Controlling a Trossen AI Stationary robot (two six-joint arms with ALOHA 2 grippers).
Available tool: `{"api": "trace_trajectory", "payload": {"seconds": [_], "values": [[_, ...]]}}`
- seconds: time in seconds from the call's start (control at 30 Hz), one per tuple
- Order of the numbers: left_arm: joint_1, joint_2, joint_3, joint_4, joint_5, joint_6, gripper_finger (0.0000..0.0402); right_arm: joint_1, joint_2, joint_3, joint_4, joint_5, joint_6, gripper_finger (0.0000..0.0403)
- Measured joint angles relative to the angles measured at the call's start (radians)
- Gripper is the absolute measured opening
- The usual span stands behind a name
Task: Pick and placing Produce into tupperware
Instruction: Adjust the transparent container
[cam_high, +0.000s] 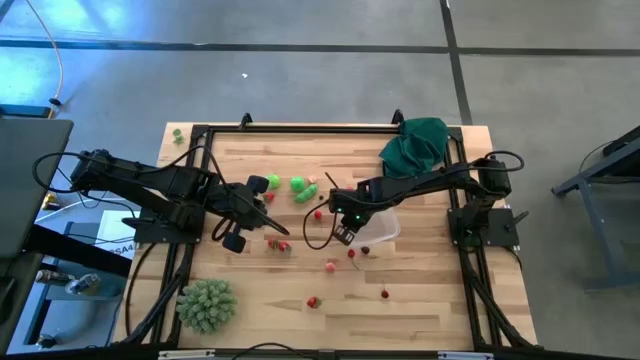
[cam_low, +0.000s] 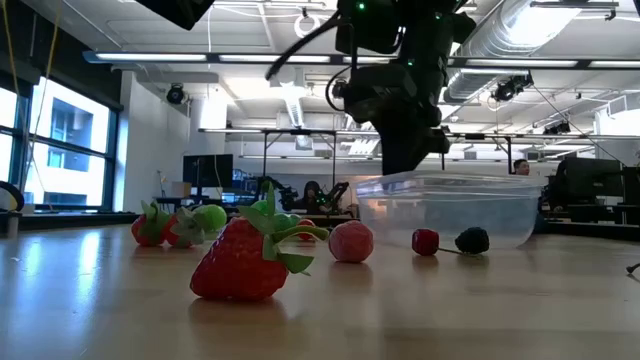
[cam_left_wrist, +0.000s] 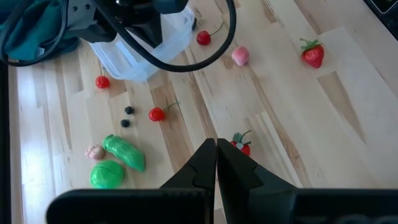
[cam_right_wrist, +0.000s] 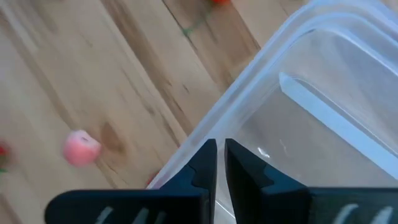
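Observation:
The clear tupperware (cam_high: 382, 230) stands right of the table's middle and looks empty in the right wrist view (cam_right_wrist: 311, 93). Produce lies scattered on the wood: green pieces (cam_high: 300, 185), a strawberry (cam_low: 245, 262), a pink ball (cam_right_wrist: 81, 148), cherries (cam_left_wrist: 157, 114) and dark berries (cam_left_wrist: 127, 116). My right gripper (cam_right_wrist: 221, 149) points down over the tupperware's left rim. Its fingers are almost together and nothing shows in the thin slit between them. My left gripper (cam_left_wrist: 216, 152) hangs shut above the table left of centre, over a small strawberry (cam_left_wrist: 241, 144). My right gripper stands at the tupperware's rim (cam_right_wrist: 205, 134), coming from above. Whether its fingertips touch the rim I cannot tell. My left gripper touches nothing.
A spiky pale-green ball (cam_high: 207, 305) sits at the near left corner. A dark green cloth (cam_high: 415, 145) lies at the far right. A black frame (cam_high: 320, 128) runs along the table's edges. More red pieces (cam_high: 313, 301) lie toward the near edge.

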Motion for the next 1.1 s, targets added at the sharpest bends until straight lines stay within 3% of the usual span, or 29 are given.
{"api": "trace_trajectory", "payload": {"seconds": [0.5,1.1], "values": [[0.000,0.000,0.000,0.000,0.000,-0.001,0.0005,0.034,0.062,0.000,0.140,-0.103,0.014,0.0025],[0.000,0.000,0.000,0.002,-0.021,-0.005,0.0005,0.047,0.079,0.066,0.248,-0.071,-0.042,0.0025]]}}
